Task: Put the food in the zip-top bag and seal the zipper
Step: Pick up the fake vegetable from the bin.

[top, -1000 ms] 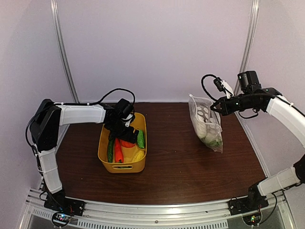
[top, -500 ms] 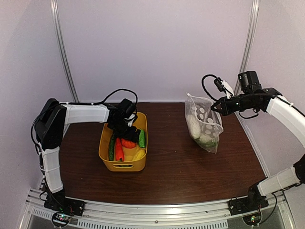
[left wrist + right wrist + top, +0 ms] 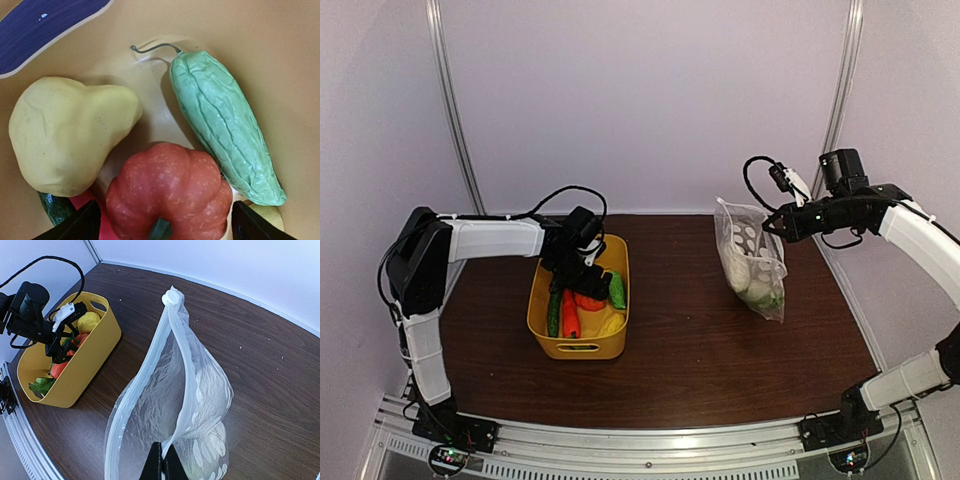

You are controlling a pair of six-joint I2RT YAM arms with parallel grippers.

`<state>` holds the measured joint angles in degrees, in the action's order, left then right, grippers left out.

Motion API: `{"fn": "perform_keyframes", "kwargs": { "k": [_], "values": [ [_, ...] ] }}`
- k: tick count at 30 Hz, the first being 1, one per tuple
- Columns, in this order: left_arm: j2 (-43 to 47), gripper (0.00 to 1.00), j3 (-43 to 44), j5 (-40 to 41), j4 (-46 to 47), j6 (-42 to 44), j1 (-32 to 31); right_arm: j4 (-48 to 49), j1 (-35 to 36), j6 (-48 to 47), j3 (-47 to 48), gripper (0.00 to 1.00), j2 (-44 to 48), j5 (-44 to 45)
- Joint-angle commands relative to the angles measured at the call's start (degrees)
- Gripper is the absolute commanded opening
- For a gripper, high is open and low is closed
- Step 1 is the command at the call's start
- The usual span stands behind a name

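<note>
On the dark brown table (image 3: 700, 360) sits a yellow plastic tub (image 3: 576, 349). Inside it my left gripper (image 3: 162, 231) hangs spread just above the orange toy pumpkin (image 3: 170, 190). Right of the tub, my right gripper (image 3: 161, 466) pinches the clear polka-dot zip-top bag (image 3: 170, 405) by its edge. The bag has swung back away from the tub.

A dark wooden table (image 3: 700, 350) is enclosed by pale lilac walls (image 3: 650, 100); metal poles (image 3: 454, 110) are set at its far corners, a rail (image 3: 650, 442) along its near edge.
</note>
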<state>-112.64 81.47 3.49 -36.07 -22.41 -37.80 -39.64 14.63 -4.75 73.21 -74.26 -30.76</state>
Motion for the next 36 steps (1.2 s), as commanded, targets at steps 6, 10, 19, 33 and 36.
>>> {"fn": "perform_keyframes", "kwargs": {
  "k": [6, 10, 19, 33, 36],
  "values": [
    [0.08, 0.91, -0.86, 0.41, 0.05, 1.9, 0.18, 0.07, -0.49, -0.22, 0.79, 0.0, 0.03, 0.01],
    [-0.79, 0.89, -0.45, 0.32, 0.3, 2.43, 0.18, -0.04, -0.53, -0.32, 0.71, 0.0, 0.2, 0.24],
    [-1.41, 0.84, -0.44, -0.45, 0.39, 2.79, 0.18, 0.11, -0.48, -0.41, 0.18, 0.0, 0.61, 0.44],
    [0.56, 0.64, 0.33, -0.92, -0.86, 4.2, 0.18, 0.18, -0.56, -0.42, 0.18, 0.0, 0.34, 0.61],
    [2.22, 0.62, 0.39, -0.25, -1.72, 4.13, 0.18, 0.2, -0.63, -0.45, 0.09, 0.0, 0.34, 0.62]
  ]
}}
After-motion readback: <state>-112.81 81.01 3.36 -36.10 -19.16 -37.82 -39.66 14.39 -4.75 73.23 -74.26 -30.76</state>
